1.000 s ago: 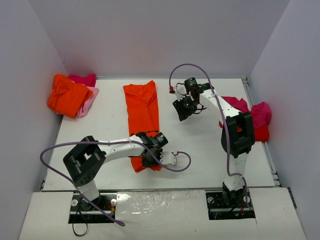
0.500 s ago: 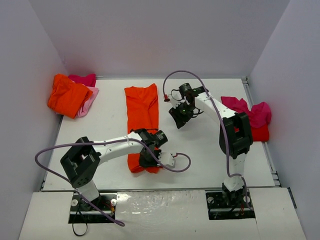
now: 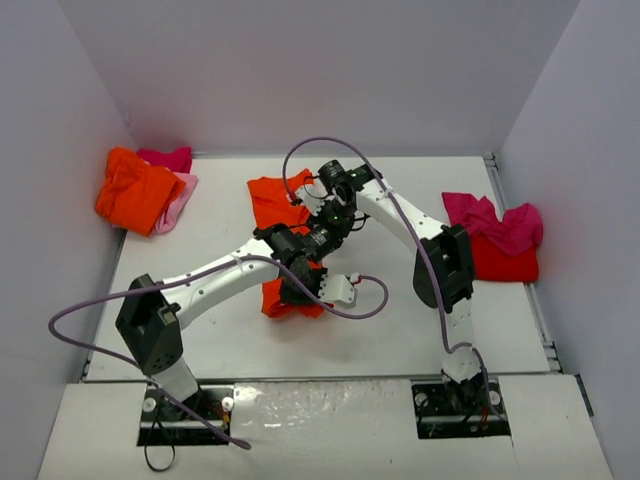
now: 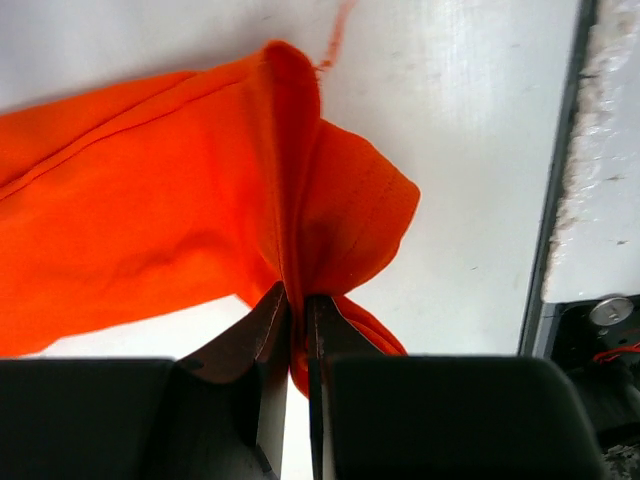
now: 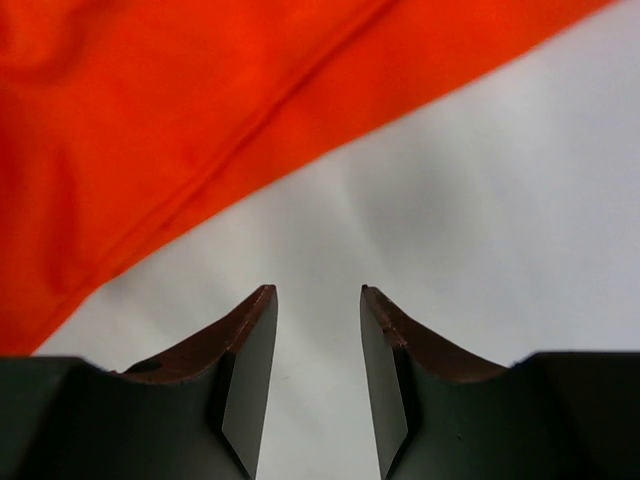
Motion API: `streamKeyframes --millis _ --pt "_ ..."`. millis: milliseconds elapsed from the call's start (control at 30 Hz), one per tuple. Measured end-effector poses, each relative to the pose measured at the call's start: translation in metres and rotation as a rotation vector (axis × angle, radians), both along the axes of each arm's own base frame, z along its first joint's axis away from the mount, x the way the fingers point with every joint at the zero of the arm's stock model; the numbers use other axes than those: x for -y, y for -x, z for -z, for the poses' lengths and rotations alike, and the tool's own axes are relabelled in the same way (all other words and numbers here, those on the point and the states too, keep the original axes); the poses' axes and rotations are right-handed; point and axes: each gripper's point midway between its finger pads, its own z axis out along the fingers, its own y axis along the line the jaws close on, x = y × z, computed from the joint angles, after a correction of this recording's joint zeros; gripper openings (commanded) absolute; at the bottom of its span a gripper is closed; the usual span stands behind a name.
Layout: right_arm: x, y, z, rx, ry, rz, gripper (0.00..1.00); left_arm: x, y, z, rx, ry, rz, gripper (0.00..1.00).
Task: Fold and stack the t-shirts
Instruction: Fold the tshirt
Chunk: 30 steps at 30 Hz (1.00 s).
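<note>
A bright orange t-shirt point(image 3: 272, 197) lies folded into a long strip at the middle of the table. My left gripper point(image 3: 297, 285) is shut on its near end and holds that end bunched up; in the left wrist view the cloth point(image 4: 150, 230) is pinched between the jaws of the left gripper point(image 4: 298, 297). My right gripper point(image 3: 325, 232) hovers open and empty just right of the strip; in the right wrist view the right gripper point(image 5: 318, 292) is over bare table beside the orange cloth point(image 5: 150, 110). A folded orange shirt point(image 3: 133, 188) lies on pink ones point(image 3: 176, 195) at the back left.
A heap of magenta point(image 3: 500, 222) and red point(image 3: 498, 260) shirts lies at the right edge of the table. White walls stand close on the left, back and right. Purple cables loop from both arms, one point(image 3: 365, 300) over the table near the left gripper.
My left gripper has lifted the shirt's near end and carried it toward the far side. My right gripper has swung left toward the orange strip, staying open.
</note>
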Motion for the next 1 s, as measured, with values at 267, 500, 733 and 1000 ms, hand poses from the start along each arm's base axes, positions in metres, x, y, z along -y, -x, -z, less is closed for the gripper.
streamKeyframes --millis 267,500,733,1000 --pt "0.047 -0.070 -0.017 0.134 -0.011 0.213 0.34 -0.015 -0.056 -0.033 0.105 0.054 -0.103 0.00" --pt "0.073 -0.037 0.015 0.059 0.068 0.236 0.35 -0.015 -0.022 -0.022 0.049 0.010 -0.039 0.00" --pt "0.074 -0.031 -0.009 0.121 0.055 0.240 0.36 -0.022 0.009 -0.040 -0.004 0.066 -0.008 0.00" --pt "0.073 -0.033 -0.030 0.170 0.023 0.245 0.36 -0.016 0.029 -0.080 -0.050 0.170 0.049 0.00"
